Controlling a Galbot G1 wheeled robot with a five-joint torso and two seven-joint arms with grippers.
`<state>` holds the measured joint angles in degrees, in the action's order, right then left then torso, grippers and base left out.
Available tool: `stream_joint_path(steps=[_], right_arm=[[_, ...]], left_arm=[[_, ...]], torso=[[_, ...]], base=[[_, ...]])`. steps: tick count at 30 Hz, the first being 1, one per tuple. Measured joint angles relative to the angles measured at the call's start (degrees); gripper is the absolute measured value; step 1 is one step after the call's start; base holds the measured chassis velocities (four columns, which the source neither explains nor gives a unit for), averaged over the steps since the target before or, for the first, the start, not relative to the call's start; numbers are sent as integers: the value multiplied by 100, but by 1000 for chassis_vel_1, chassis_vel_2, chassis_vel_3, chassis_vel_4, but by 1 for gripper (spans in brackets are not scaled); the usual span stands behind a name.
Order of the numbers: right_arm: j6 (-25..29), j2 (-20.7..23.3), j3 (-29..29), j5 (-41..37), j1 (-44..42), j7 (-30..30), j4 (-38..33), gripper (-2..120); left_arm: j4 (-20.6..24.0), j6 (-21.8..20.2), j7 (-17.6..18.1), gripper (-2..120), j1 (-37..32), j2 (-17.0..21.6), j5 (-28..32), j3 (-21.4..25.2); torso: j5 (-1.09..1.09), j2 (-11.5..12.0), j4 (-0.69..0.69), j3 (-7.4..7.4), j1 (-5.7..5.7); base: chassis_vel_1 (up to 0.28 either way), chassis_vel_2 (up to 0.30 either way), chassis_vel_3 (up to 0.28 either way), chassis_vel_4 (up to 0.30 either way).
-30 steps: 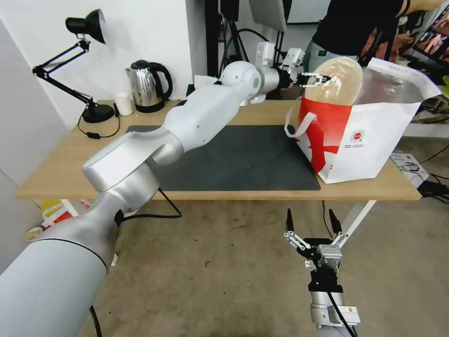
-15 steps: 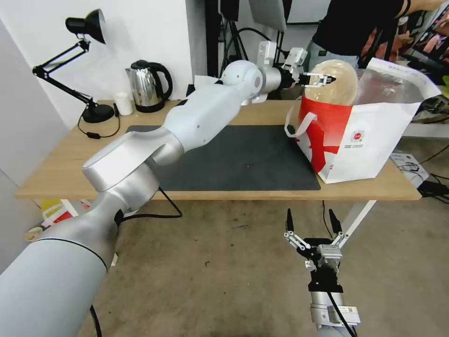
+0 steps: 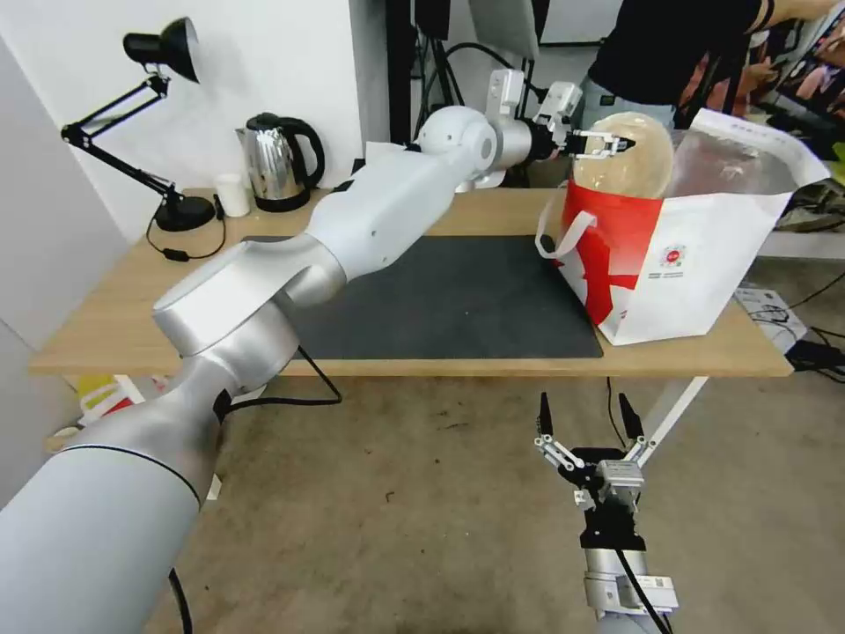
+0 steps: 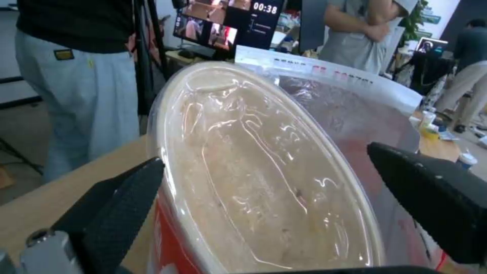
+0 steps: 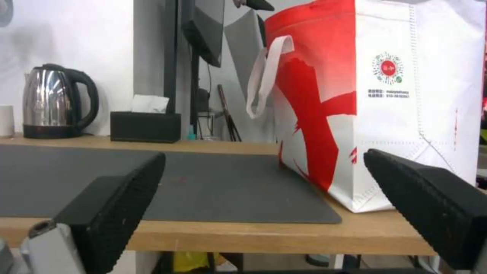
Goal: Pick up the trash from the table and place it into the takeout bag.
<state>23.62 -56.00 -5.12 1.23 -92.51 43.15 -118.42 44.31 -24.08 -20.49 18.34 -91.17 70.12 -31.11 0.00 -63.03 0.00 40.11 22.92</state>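
— How far along was I?
— The bench [image 3: 114, 326] carried no trash; the takeout bag [image 3: 695, 264] stood on it, the beige bowl [image 3: 629, 163] tilted in its mouth.
— End effectors?
— Left end effector [image 3: 607, 143] spread apart beside the bowl; right end effector [image 3: 585, 418] apart, parked low.

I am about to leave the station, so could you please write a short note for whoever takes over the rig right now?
Left gripper: open, up at the mouth of the takeout bag, its fingers apart on either side of the beige lidded bowl.
Right gripper: open and idle, low in front of the table.
The bowl stands tilted on edge in the bag's mouth, its upper part sticking out above the rim.
No other trash lies on the table; whether the other items are already in the bag cannot be seen.
Left: seat the bowl fully and clear the left arm.
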Motion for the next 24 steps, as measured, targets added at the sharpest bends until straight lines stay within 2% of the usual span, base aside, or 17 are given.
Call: stream_joint_path(steps=[16,24], right_arm=[[0,0,0,0,0,0,0,100],[0,0,0,0,0,0,0,100]], left_arm=[[87,-37,32,100,195,43,12,-55],[182,-140,79,100,248,277,-338,-140]], torso=[[0,0,-1,0,0],[0,0,0,0,0]], base=[[0,0,0,0],[0,0,0,0]])
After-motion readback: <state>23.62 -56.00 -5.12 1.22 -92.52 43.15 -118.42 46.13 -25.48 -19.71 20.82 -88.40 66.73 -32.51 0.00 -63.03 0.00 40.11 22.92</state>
